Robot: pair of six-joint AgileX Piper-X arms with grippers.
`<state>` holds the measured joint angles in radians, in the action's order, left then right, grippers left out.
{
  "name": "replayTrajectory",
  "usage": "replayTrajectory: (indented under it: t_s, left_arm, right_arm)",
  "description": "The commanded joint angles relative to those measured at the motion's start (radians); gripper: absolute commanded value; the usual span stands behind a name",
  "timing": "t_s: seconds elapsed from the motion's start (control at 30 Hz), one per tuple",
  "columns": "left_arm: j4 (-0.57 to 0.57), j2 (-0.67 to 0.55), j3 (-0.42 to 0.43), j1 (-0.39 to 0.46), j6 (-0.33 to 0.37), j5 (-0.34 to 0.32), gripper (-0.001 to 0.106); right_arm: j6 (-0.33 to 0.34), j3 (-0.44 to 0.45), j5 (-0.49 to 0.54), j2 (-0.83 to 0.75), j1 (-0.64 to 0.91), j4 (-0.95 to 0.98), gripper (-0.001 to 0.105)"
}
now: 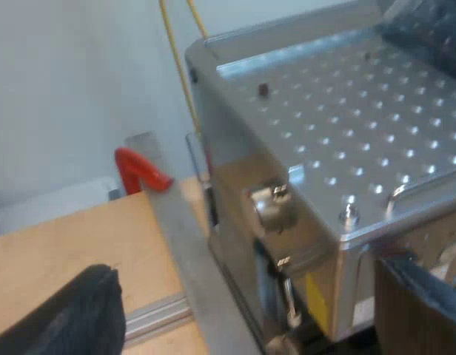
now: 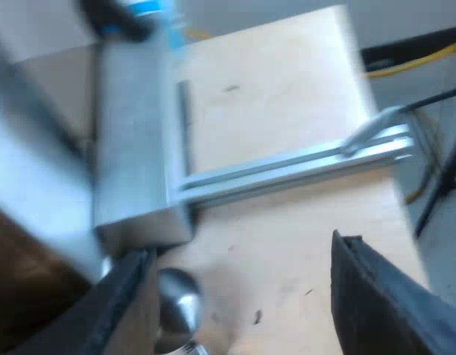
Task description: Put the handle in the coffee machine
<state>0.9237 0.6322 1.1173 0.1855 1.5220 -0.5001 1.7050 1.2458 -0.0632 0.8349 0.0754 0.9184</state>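
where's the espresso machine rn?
Left wrist view: the espresso machine is just ahead of the left gripper, perforated top up, wooden table beside it.

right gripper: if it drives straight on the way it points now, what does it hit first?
Probably the bare wooden tabletop, which the right gripper frames with open fingers. A round metal piece sits close by one finger, off the centre line, and the aluminium rail lies farther on. Depth is hard to judge.

A pale wooden table (image 1: 72, 237) bears a grooved aluminium rail (image 2: 287, 168) lying flat across its top, while past the table's edge a yellow cable (image 2: 417, 63) trails over the grey floor (image 2: 428, 83) near thin black stand legs (image 2: 443, 181).
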Motion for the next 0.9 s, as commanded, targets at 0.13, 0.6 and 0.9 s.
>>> replayTrajectory:
  t_s: [0.13,0.6,0.9]
  left_arm:
    - [0.058,-0.074,0.006,-0.001,-0.031,0.009,0.071]
    - [0.165,-0.444,-0.222,-0.001,-0.031,0.01,0.071]
    - [0.313,-0.706,-0.343,-0.001,-0.036,0.01,0.071]
  right_arm:
    - [0.052,-0.106,-0.031,-0.131,0.026,-0.006,0.054]
    - [0.073,-0.369,-0.027,-0.614,0.026,0.121,0.054]
    - [0.118,-0.432,-0.027,-0.874,0.026,0.172,0.054]
